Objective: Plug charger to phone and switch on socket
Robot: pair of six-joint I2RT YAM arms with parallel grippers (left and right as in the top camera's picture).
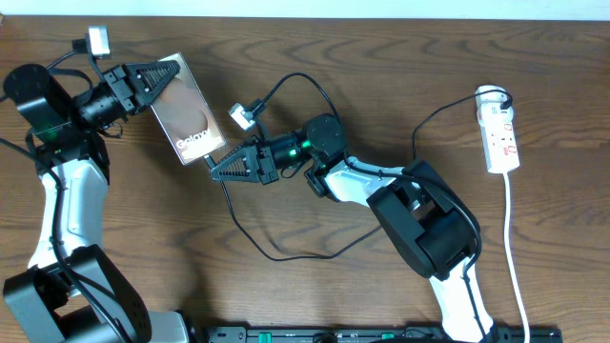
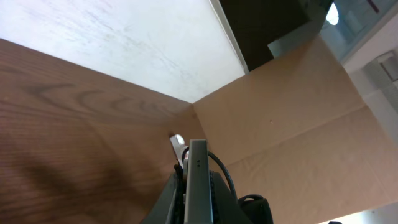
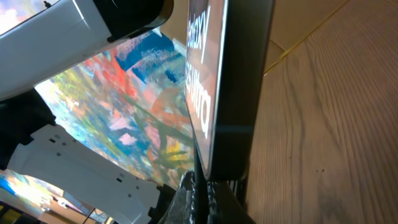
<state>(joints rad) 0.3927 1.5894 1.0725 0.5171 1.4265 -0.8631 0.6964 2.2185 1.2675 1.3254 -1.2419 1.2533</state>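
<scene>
The phone (image 1: 187, 112), brown-faced with white "Galaxy" lettering, is held tilted above the table. My left gripper (image 1: 173, 76) is shut on its far end, and the left wrist view shows the phone's thin edge (image 2: 198, 177) between the fingers. My right gripper (image 1: 213, 170) is shut on the tip of the charger (image 1: 250, 236), pressed against the phone's near end (image 3: 231, 106). The connector sticks out past the right fingertips (image 3: 217, 202). The black cable loops across the table toward the white socket (image 1: 502, 133) at the far right, which no gripper touches.
The socket's white cord (image 1: 516, 257) runs down the right side toward the front edge. A black rail (image 1: 362, 333) lies along the table's front edge. The right arm's base (image 1: 429, 229) stands between the phone and the socket.
</scene>
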